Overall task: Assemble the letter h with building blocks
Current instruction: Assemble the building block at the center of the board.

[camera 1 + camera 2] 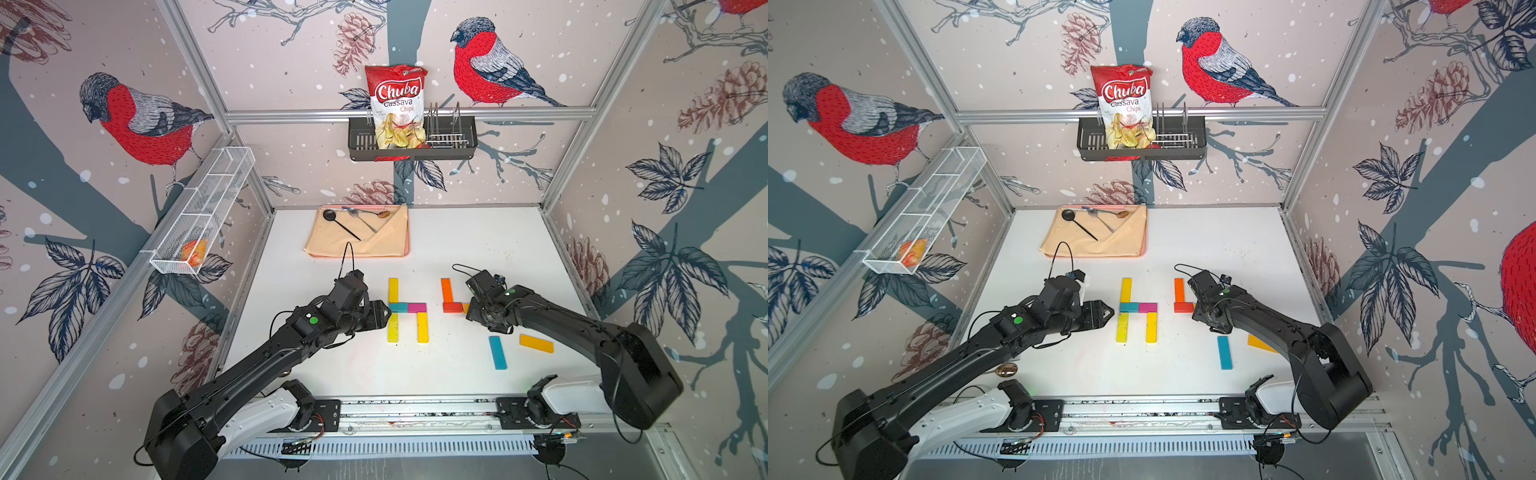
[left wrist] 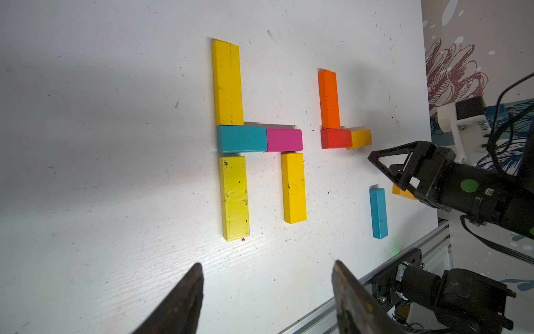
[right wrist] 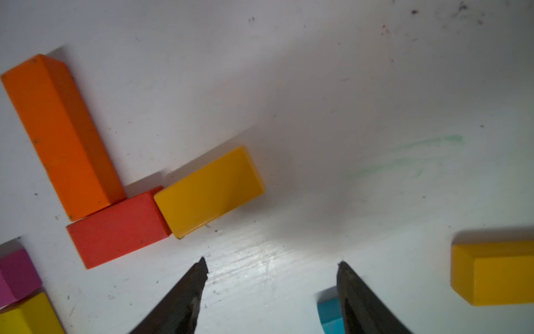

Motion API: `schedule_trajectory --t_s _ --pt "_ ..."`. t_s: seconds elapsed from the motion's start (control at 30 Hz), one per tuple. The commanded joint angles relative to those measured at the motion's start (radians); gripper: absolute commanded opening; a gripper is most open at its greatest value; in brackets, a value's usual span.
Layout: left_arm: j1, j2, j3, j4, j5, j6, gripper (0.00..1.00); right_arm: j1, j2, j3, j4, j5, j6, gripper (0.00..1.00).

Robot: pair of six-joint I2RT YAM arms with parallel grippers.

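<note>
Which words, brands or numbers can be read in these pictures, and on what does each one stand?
"Chuba": brand, on the red chips bag in the black wall basket.
"Cassava": below it, same bag.
"Chips": below that, same bag.
Small print at the bag's top and beside "Chips": too small to read.
The building blocks carry no text.

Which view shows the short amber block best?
Right wrist: the short amber block fills mid-frame, end against the red block. Left wrist shows it small; top views mostly hide it behind the right arm.
</note>
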Motion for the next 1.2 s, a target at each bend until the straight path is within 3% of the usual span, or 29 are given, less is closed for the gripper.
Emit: schedule_trajectory --t_s 0.0,0.4,1.17 --pt "0.004 0.004 -0.001 0.035 -0.008 0.011 0.69 0.004 0.012 -0.011 0.016 -0.033 -0.008 0.72" --pt "0.005 0.005 0.007 0.025 -0.016 0.016 0.69 -0.036 0.092 0.017 0.087 -0.084 -0.061 0.69" --pt "0.009 0.008 0.015 0.018 -0.017 0.019 0.69 -0.041 0.101 0.046 0.073 -0.065 -0.074 0.69"
